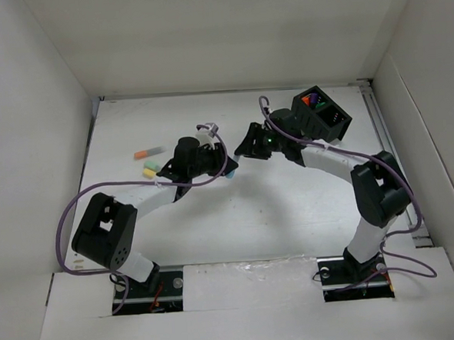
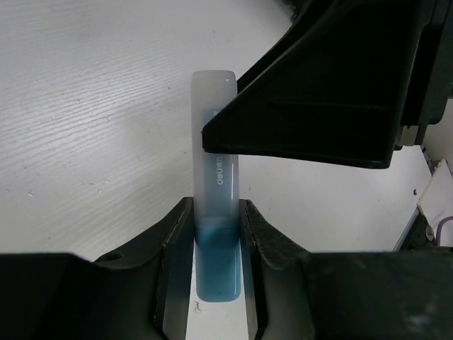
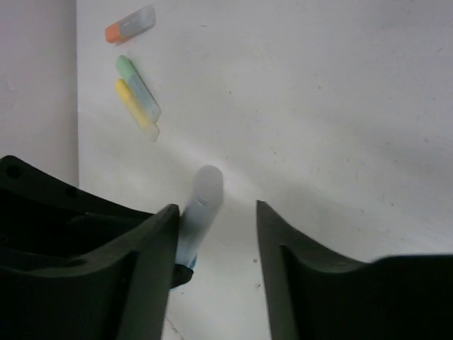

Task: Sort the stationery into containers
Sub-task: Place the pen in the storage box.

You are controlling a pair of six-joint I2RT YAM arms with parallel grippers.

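My left gripper (image 2: 216,212) is shut on the blue end of a light blue highlighter (image 2: 215,170), which sticks out ahead of its fingers above the table. My right gripper (image 3: 216,212) is open around the highlighter's pale cap (image 3: 200,205), which lies against its left finger with a gap to the right one. From above, both grippers (image 1: 225,168) (image 1: 246,147) meet at mid-table. An orange-capped marker (image 1: 148,152), a green one (image 1: 152,166) and a yellow one (image 1: 147,173) lie at the far left. The black container (image 1: 332,117) at the far right holds orange and purple caps.
White walls enclose the table on the left, back and right. The right arm's forearm (image 1: 326,158) passes just in front of the container. Purple cables loop off both arms.
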